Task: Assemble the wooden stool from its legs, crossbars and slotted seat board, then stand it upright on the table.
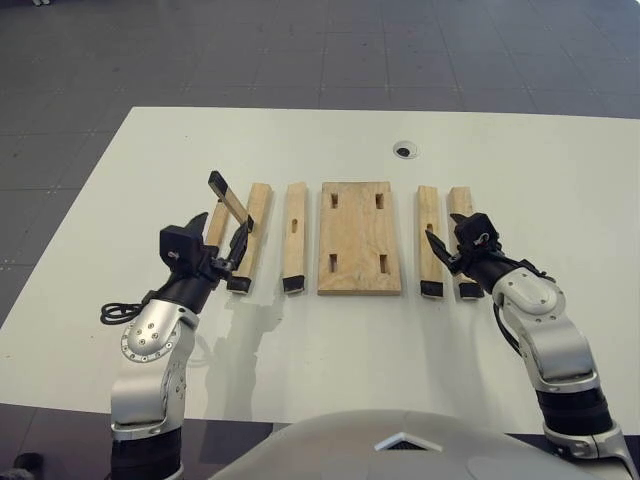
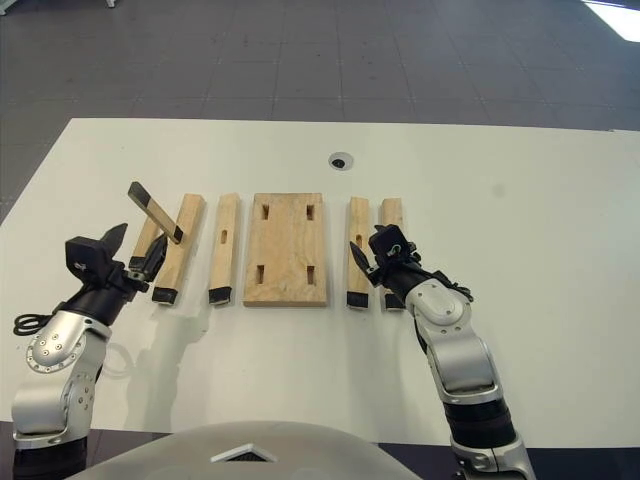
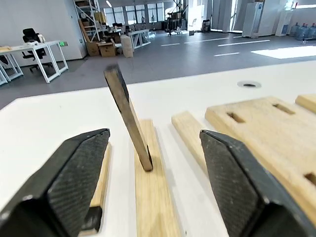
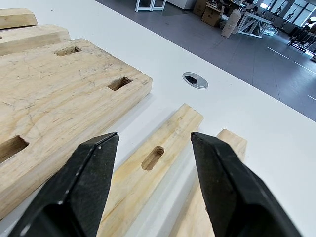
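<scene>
**Loose crossbar and close-lying legs as the weak points**

Head views: the seat board (image 1: 359,237) is laid flat in the middle of the frame on the white table (image 1: 560,180). It is a pale rectangular plank with four slots cut through it. At its left a slotted leg (image 1: 294,235) is seen, then another slotted leg (image 1: 253,235) in which a crossbar (image 1: 230,200) is planted at a slant, its dark tip up. The left gripper (image 1: 222,228) is held open at the near part of this leg. At the right of the frame the inner right leg (image 1: 429,240) and the outer right leg (image 1: 460,212) are laid just beside each other, and the right gripper (image 1: 450,238) is spread open above their dark-capped near ends.

Left wrist view: the ribbed black fingers (image 3: 74,177) are set apart on both sides of the slotted leg. The crossbar looks thin, flat and only loosely seated. If it is brushed by a finger, it may be levered out, or the leg may be pushed along the smooth table.

Right wrist view: the wood is seen as light, grained and square-edged, with an oval slot in the inner right leg. Because the two legs are so close, both may be caught at once when the fingers (image 4: 84,187) are closed, or one may be turned out of line.
</scene>
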{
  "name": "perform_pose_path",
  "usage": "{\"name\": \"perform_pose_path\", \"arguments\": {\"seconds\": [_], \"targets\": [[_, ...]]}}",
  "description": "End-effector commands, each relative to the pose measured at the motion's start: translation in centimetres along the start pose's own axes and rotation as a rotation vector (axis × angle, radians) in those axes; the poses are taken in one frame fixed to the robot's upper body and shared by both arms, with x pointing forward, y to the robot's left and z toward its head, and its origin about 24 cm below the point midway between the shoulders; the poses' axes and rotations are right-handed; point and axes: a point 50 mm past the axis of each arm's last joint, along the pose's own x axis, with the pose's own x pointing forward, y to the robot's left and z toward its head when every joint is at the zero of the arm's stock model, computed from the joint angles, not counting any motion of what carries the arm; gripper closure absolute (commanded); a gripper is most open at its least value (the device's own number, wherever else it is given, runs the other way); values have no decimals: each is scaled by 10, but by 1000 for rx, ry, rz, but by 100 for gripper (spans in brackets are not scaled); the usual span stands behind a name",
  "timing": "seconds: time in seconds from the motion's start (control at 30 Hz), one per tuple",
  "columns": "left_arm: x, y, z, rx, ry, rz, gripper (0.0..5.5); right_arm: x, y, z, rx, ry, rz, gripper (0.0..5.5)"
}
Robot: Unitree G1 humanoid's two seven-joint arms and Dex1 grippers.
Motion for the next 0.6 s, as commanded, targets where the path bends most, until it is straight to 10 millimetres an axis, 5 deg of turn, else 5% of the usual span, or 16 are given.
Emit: {"name": "perform_pose_path", "arguments": {"seconds": [0.03,0.43,0.6], "targets": [[-5,3,-36,-39,163,10,212,1,-2,2,-8,-1,-3,280],[0,-4,-56,-65,273,13,212,3,-2,3,-12,-4,3,280],[3,1,-57,-41,293,61,297,3,-3,4,-13,-6,0,280]]}}
